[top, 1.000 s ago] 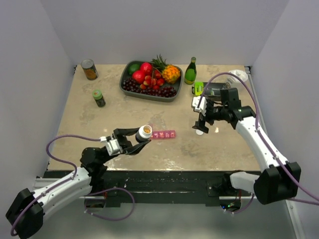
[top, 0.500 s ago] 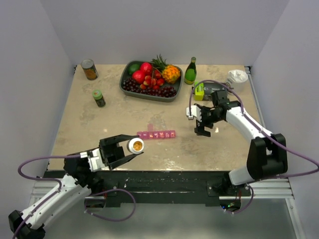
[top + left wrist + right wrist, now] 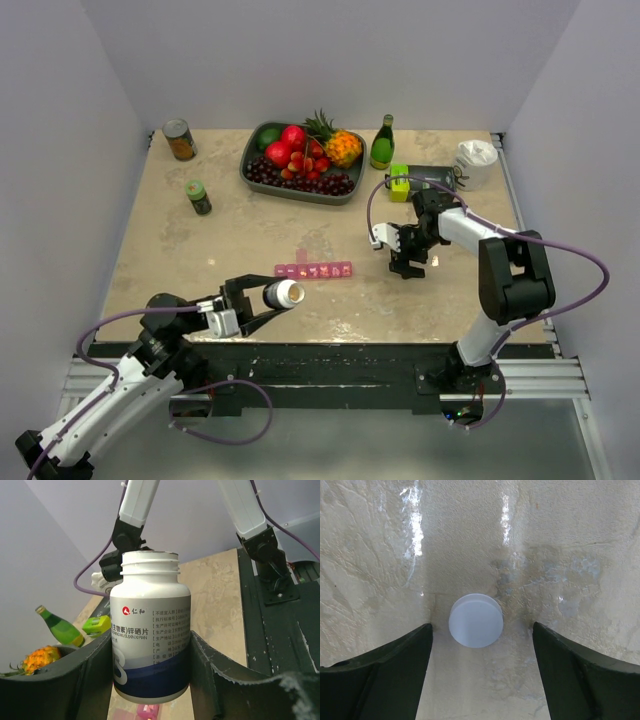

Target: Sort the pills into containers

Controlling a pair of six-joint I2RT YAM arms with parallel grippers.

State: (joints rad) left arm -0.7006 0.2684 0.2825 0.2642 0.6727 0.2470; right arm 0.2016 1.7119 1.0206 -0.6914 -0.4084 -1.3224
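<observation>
Left pincer (image 3: 272,298) was clenched on an uncapped white pill bottle (image 3: 150,630), one finger on each side of its body. It held the bottle tipped onto its side above the near edge of the counter (image 3: 200,250), the mouth turned toward the right edge.

The containers (image 3: 314,270), a slim pink strip of small compartments, lay flat around the middle of the counter, a little toward the near edge. The strip's left end was near the bottle's mouth but apart from it, on the far side. One small pink flap seemed to stand up along the strip's far side. Whether any compartment held a pill was too small to tell, and no loose pill showed on the counter.

To the right of the strip, the right pincer (image 3: 403,264) was closing, jaws still wide, low over the bottle's round white cap (image 3: 475,620). The cap lay on the counter between the jaws, touching neither.

Along the far edge stood a tray of fruit (image 3: 250,170), a green bottle (image 3: 382,142) and a tin can (image 3: 179,139), with a green-capped jar (image 3: 198,196) nearer the left edge.

By my reading the opening step was done, with the bottle open and the cap set down. The sorting itself looked done, since the right pincer was closing on the cap, as if to put it back on the bottle.
</observation>
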